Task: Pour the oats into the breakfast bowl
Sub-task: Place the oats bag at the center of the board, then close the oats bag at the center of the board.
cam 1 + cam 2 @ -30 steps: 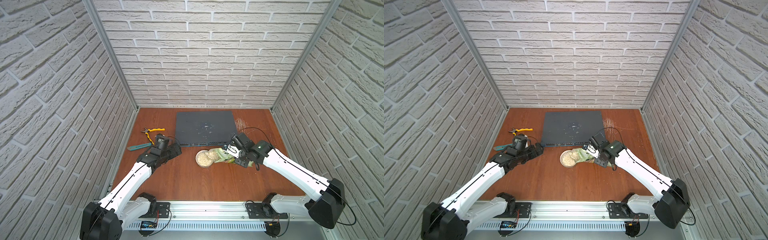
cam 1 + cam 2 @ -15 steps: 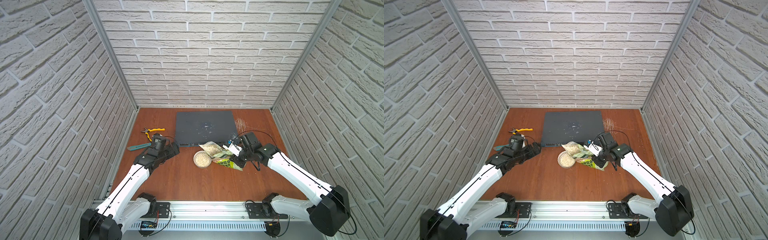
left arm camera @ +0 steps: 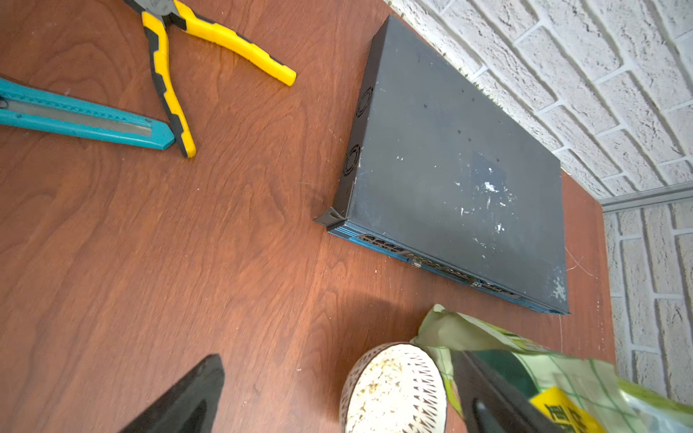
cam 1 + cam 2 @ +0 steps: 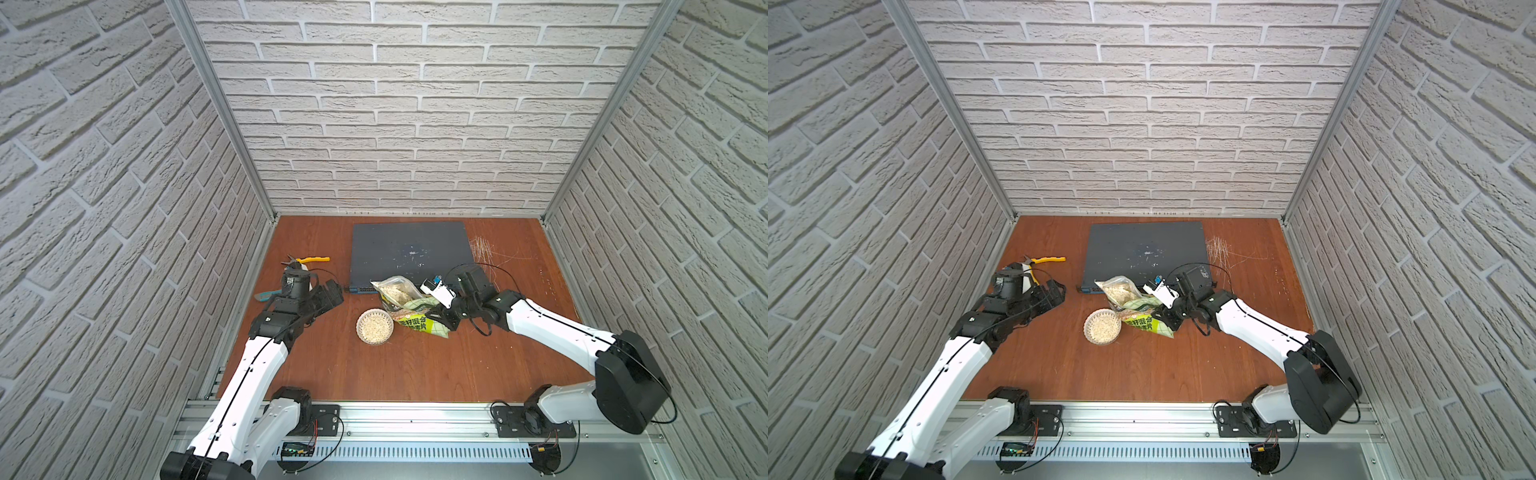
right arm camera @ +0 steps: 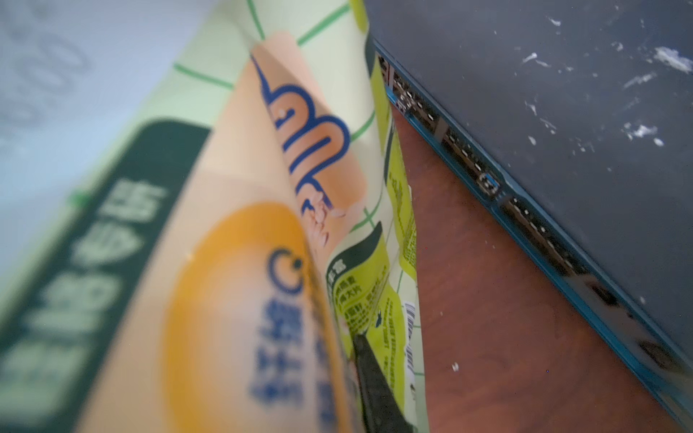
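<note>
The breakfast bowl (image 4: 375,326) (image 4: 1102,327) (image 3: 393,390) is a small white lattice bowl on the wooden table, with the oats (image 4: 374,328) in it as pale flakes. Just to its right my right gripper (image 4: 438,316) (image 4: 1165,316) (image 5: 352,375) is shut on the lower part of the green checked pouch (image 4: 409,307) (image 4: 1142,309) (image 5: 187,225). The pouch's open mouth (image 4: 395,291) points up and back, with more flakes showing inside. My left gripper (image 4: 328,293) (image 4: 1052,291) (image 3: 337,360) is open and holds nothing, to the left of the bowl.
A dark grey network switch (image 4: 409,253) (image 3: 450,168) (image 5: 562,112) lies flat behind the pouch. Yellow pliers (image 4: 311,260) (image 3: 168,75) and a teal utility knife (image 4: 266,296) (image 3: 75,120) lie at the left behind my left arm. Thin wire strands (image 4: 482,249) lie at the back right.
The right gripper has swung the pouch to the left, turning its mouth upward. The bowl now shows in full with flakes in it. My left gripper stays open.
</note>
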You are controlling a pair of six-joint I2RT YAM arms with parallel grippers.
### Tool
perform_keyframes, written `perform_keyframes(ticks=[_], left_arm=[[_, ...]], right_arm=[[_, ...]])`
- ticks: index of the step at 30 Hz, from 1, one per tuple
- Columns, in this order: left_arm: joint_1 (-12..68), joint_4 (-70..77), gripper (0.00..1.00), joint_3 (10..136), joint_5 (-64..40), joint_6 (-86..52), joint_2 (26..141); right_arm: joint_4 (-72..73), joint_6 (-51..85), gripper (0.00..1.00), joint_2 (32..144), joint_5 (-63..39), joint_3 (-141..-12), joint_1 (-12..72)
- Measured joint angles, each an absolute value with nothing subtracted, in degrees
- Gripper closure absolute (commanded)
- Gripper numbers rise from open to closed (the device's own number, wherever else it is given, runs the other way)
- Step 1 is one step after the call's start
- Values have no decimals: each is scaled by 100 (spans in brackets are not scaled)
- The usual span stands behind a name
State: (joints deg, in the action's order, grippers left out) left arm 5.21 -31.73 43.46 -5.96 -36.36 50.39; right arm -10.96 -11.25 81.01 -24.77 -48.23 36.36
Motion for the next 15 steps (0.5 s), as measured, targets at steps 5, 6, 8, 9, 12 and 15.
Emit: perform_keyframes(ticks=[5, 6, 8, 9, 12, 15], left_arm=[[370, -3157, 2, 4414, -786, -3492, 4980], [362, -3151, 2, 4416, -816, -3472, 4980], [351, -3151, 2, 4416, -875, -3428, 4982], [344, -3151, 2, 4418, -906, -3389, 4982], [331, -3122, 2, 4466, -1015, -3221, 4980], [329, -2930, 2, 4508, -1111, -3004, 4917]], right_arm=[[-550, -1052, 52, 8211, -2589, -4718, 3640], [-502, -1057, 49, 8206, -2598, -4703, 3632], [-456, -1087, 42, 8154, -2596, -4635, 3594], [-469, -1105, 40, 8090, -2593, -4595, 3570], [-622, -1203, 33, 7776, -2580, -4541, 3511], [-799, -1330, 32, 7330, -2550, -4550, 3476]])
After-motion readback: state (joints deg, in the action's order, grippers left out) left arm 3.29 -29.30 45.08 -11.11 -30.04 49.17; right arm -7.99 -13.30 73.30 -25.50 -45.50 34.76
